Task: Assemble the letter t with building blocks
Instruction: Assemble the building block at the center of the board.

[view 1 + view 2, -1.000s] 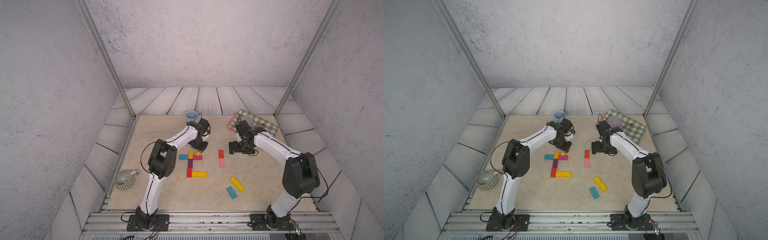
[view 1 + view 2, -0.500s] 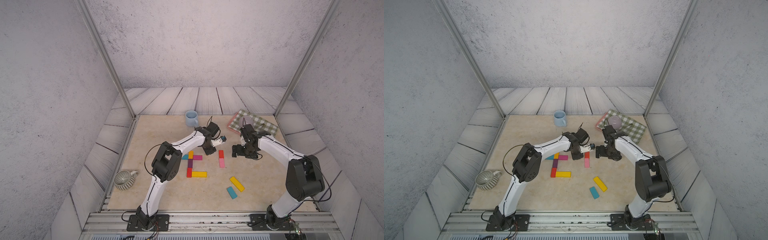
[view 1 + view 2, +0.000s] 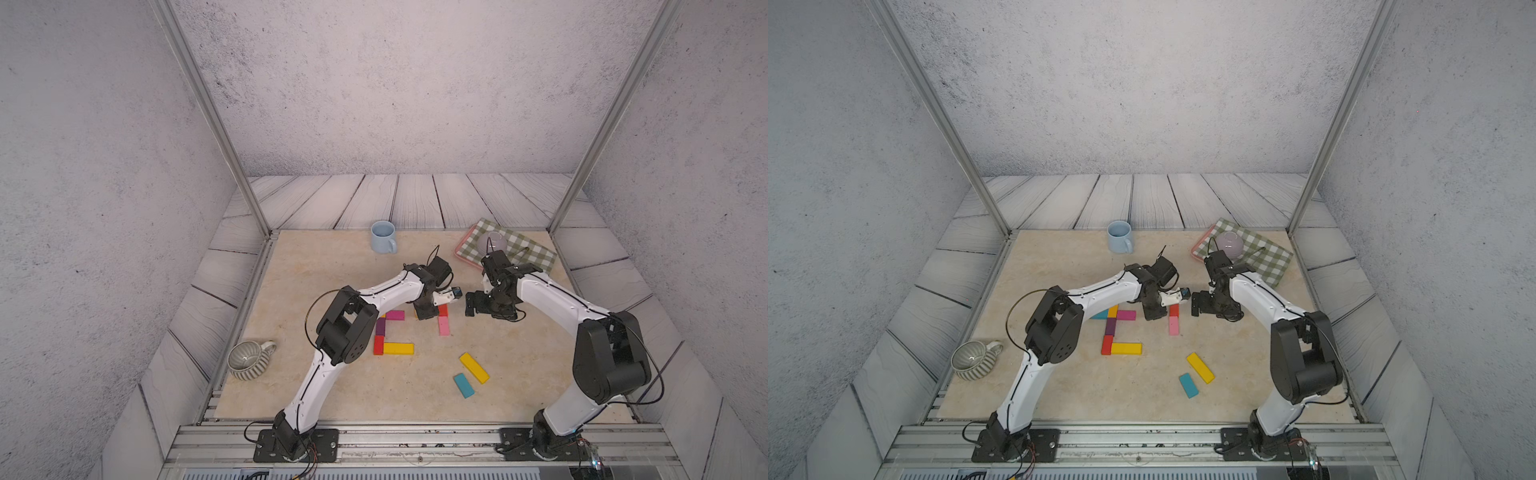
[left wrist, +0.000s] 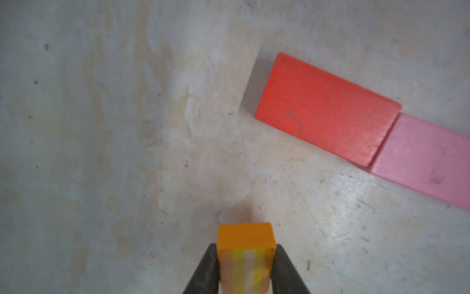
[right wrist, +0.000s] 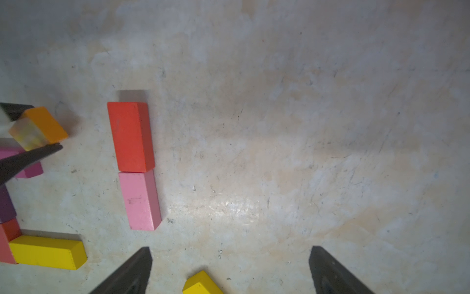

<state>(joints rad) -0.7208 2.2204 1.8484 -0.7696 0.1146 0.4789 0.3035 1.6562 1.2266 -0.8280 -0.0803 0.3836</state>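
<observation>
Nearest you, a loose teal block and a slanted yellow block lie just beside each other on the table. The ribbed grey cup sits at the front left edge, well apart.

Farther in, the long yellow block touches a red block, with a purple block and a magenta block beyond it. The left arm's elbow hides part of this group in a top view. To their right a pink block and a second red block lie end to end, touching.

Your left gripper is clamped on an orange block, held end-down low over bare table between the magenta block and that pair. Your right gripper hangs wide and empty just past the pair's other side.

Beyond, the light-blue mug and the checked cloth with a lilac bowl on it stand apart from the blocks.
</observation>
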